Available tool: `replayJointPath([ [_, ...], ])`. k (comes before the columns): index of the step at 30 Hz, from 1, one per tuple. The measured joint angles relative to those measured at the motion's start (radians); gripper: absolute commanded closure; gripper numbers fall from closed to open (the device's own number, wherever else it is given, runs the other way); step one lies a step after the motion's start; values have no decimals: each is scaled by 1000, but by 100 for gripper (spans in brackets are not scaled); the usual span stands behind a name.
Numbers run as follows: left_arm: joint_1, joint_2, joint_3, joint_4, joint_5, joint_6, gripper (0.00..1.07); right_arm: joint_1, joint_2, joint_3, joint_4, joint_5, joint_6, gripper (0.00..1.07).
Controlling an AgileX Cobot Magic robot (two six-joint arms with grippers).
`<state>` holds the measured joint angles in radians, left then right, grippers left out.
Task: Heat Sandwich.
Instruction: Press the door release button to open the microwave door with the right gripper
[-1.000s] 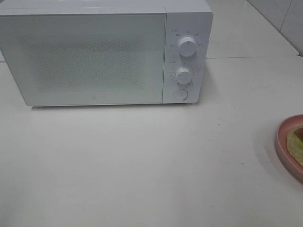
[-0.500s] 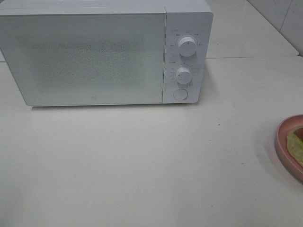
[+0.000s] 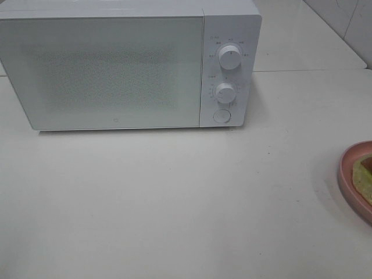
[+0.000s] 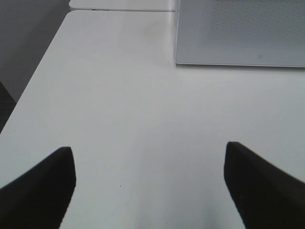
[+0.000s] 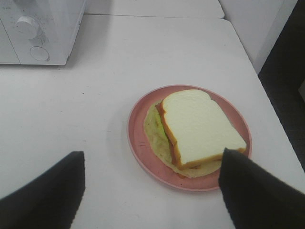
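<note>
Jaws spread wide and empty on both arms. Shows sandwich (image 5: 198, 126) on pink plate (image 5: 138, 140) just ahead of right gripper (image 5: 152, 160), nearer its right tip; left gripper (image 4: 148, 152) well apart.

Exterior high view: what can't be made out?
- sandwich and pink plate: cut off by the right edge; whole in the right wrist view.
- microwave interior: hidden behind its closed frosted door.
- Markings around the dials: too small to read.
- left pincer and right pincer: outside this view, only fingertips in wrist views.

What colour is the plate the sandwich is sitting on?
Pink. The plate shows best in the right wrist view, under the sandwich.
</note>
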<state>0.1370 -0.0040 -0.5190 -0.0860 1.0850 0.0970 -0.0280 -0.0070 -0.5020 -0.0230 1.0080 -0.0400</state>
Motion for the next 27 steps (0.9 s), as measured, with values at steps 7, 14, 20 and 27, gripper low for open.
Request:
replayJointPath([
  [7,0,0,0,0,0,0,26,0,0,0,0,0,0,32],
  [14,0,0,0,0,0,0,26,0,0,0,0,0,0,32],
  [20,0,0,0,0,0,0,26,0,0,0,0,0,0,32],
  [27,0,0,0,0,0,0,26,0,0,0,1,0,0,32],
])
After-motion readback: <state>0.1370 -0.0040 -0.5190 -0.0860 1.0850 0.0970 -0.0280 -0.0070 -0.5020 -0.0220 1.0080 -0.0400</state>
